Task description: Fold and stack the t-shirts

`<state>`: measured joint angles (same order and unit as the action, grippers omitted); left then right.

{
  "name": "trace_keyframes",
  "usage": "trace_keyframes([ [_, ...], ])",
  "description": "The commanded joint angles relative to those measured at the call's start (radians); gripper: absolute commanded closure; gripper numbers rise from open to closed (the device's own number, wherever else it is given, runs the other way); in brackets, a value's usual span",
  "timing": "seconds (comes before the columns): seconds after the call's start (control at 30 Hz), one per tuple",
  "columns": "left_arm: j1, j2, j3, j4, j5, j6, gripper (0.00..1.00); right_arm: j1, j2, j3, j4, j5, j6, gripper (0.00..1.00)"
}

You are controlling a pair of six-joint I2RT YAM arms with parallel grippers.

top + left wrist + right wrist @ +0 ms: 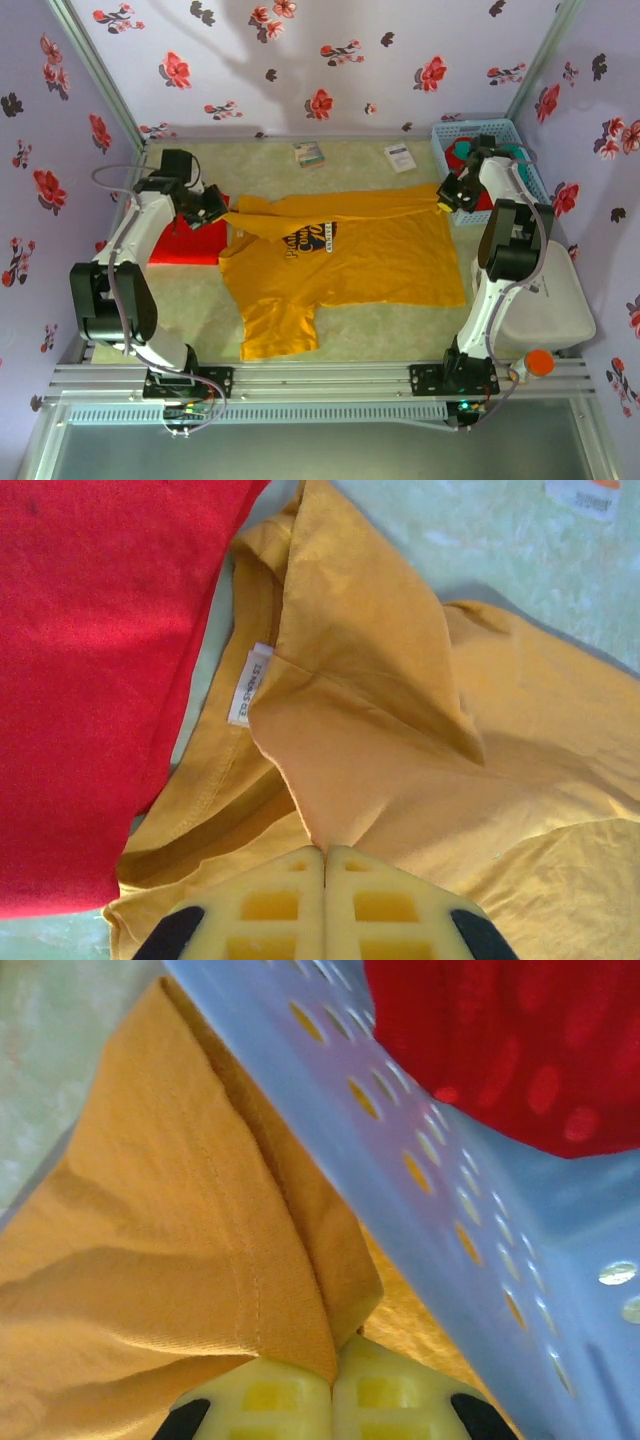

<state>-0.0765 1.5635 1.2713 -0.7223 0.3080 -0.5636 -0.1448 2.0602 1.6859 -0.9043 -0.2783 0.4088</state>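
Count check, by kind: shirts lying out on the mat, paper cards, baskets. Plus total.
T-shirts on the mat: 2 (yellow t-shirt, red t-shirt)
Paper cards: 2
Blue basket: 1
Total: 5

You've got a pale green table top (390, 338). The mustard-yellow t-shirt (380, 260) lies spread across the middle, print up, one sleeve toward the near edge. A folded red t-shirt (185, 245) sits left, meeting the yellow collar end. A printed card (309, 154) and a second card (400, 158) lie apart along the far edge. A blue mesh basket (445, 135) stands far right, with a white tub (560, 310) at the right edge.
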Motion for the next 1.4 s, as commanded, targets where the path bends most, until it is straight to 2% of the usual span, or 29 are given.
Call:
trace_keyframes([
  [0.0,-0.008,-0.037,-0.039,0.036,0.011,-0.024,1.0,0.007,0.025,0.04,-0.071,0.074,-0.043,1.0],
  [0.33,-0.007,-0.05,-0.098,0.039,-0.03,-0.01,1.0,0.039,0.061,0.043,-0.1,0.146,-0.063,0.98],
  [0.5,-0.008,-0.048,-0.086,0.003,-0.073,0.016,1.0,0.051,0.061,0.047,-0.109,0.174,-0.068,0.83],
  [0.6,-0.009,-0.04,-0.088,-0.017,-0.069,0.03,1.0,0.054,0.057,0.051,-0.111,0.19,-0.068,0.77],
  [0.63,-0.009,-0.039,-0.093,-0.023,-0.072,0.036,0.97,0.056,0.055,0.052,-0.111,0.19,-0.068,0.75],
  [0.7,-0.009,-0.039,-0.105,-0.029,-0.08,0.047,0.81,0.061,0.046,0.052,-0.107,0.191,-0.067,0.65],
  [0.73,-0.009,-0.038,-0.108,-0.032,-0.075,0.049,0.78,0.065,0.043,0.052,-0.103,0.186,-0.067,0.63],
  [0.87,-0.009,-0.057,-0.106,-0.044,-0.031,0.065,0.71,0.079,0.014,0.046,-0.075,0.123,-0.054,0.53],
  [0.97,-0.006,-0.055,-0.069,-0.061,-0.043,0.086,0.68,0.095,-0.009,0.041,-0.051,0.108,-0.042,0.49],
  [1.1,0.01,0.031,0.028,-0.027,-0.036,0.102,0.67,0.116,-0.036,0.012,0.017,0.088,-0.015,0.46],
  [1.27,0.007,0.237,0.198,0.009,0.026,0.142,0.71,0.143,-0.063,-0.058,0.16,0.044,0.037,0.43],
  [1.37,0.007,0.327,0.26,0.056,0.037,0.137,0.69,0.153,-0.055,-0.068,0.216,0.043,0.056,0.38],
])
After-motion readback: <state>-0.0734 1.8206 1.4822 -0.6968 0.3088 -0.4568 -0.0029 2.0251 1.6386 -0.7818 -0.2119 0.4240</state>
